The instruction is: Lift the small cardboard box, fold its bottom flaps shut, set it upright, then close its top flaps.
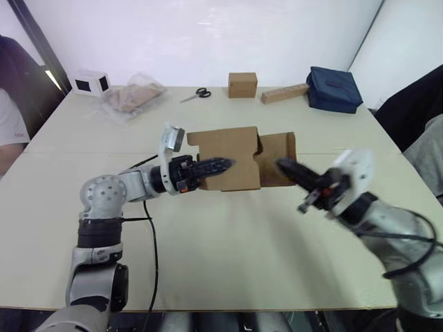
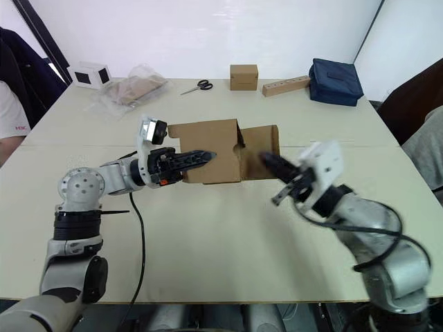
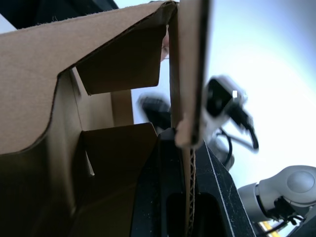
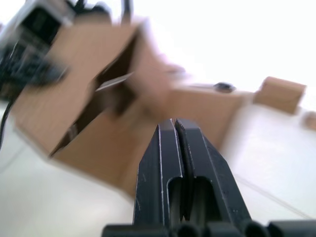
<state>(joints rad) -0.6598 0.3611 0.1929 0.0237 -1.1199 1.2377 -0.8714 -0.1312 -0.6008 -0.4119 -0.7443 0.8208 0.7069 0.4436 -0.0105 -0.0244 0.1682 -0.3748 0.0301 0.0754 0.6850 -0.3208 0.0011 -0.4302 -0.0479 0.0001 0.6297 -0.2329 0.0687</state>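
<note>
Brown small cardboard box (image 1: 225, 158) is held up above mid-tabletop (image 1: 228, 242), its flaps open. Left tool (image 1: 220, 165) is clamped on one box wall; right tool (image 1: 285, 167), fingers pressed together, points at its open end.

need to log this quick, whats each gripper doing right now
Left gripper: shut on a wall of the small cardboard box.
Right gripper: shut, empty, pointing at the box.
</note>
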